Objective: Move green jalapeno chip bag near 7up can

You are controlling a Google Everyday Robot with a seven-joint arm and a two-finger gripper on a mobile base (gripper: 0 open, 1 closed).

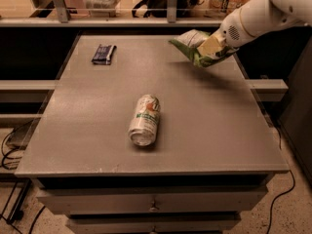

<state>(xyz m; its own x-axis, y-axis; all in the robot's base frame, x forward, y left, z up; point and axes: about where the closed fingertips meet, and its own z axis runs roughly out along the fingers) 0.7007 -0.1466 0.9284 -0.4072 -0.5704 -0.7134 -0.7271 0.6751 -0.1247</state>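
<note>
The green jalapeno chip bag is held up off the grey table at the far right, tilted, its free end pointing left. My gripper is shut on the bag's right end, at the tip of the white arm that reaches in from the upper right. The 7up can lies on its side near the table's middle, bottom toward the front edge. The bag is well behind and to the right of the can.
A small dark blue wrapped bar lies at the table's far left. A shelf rail with posts runs behind the table. Side ledges flank the table; drawers are below the front edge.
</note>
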